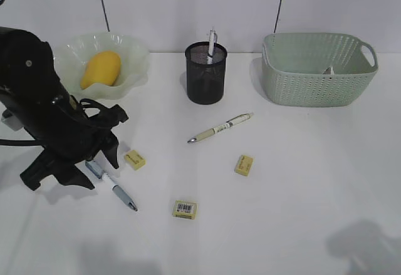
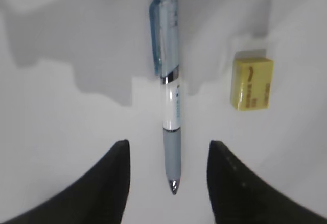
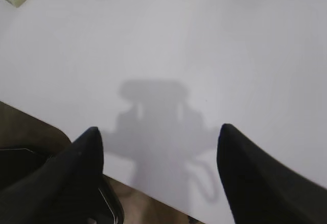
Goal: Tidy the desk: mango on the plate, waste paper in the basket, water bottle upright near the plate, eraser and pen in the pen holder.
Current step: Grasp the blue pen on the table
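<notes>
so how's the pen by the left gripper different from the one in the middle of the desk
The left pen has a translucent blue top and grey grip; the middle pen is white with a silvery tip. The left pen lies between the open fingers of the left gripper, while the middle pen lies in the open, in front of the holder. They slant opposite ways. Both lie flat on the desk, not yet in the holder.

Exterior: looked down at a slant from the desk's (image 1: pixel 301 212) near edge toward its far edge.
Left wrist: close above the blue pen (image 2: pixel 170 106), shared with exterior.
Right wrist: higher, over the desk's near edge.
</notes>
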Controlling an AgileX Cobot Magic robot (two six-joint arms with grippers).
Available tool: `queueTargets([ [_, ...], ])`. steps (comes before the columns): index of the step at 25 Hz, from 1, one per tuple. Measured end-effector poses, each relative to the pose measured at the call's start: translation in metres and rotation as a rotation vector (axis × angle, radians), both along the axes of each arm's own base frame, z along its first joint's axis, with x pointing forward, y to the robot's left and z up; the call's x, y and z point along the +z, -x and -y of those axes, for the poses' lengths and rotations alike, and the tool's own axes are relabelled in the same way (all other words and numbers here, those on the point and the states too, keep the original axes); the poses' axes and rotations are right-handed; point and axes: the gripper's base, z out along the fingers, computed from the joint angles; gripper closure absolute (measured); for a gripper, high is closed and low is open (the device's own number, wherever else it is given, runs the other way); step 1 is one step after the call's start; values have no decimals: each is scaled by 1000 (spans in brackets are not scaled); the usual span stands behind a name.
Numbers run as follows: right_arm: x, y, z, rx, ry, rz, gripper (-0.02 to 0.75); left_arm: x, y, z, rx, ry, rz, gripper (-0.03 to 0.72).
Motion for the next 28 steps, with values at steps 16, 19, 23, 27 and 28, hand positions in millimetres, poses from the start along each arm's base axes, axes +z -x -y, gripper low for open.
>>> queueTargets([
  [16, 0, 0, 0, 0, 1, 0, 188, -36, -9, 8, -5, -19, -14, 358],
  [19, 0, 0, 0, 0, 1, 0, 188, -41, -9, 8, -5, -25, -21, 373],
  [23, 0, 0, 0, 0, 1, 0, 188, -43, -12, 9, -11, -35, -34, 384],
  [27, 0, 0, 0, 0, 1, 0, 187, -43, -20, 13, -33, -67, -61, 437],
  [28, 0, 0, 0, 0, 1, 0, 187, -43, -23, 14, -38, -76, -69, 452],
])
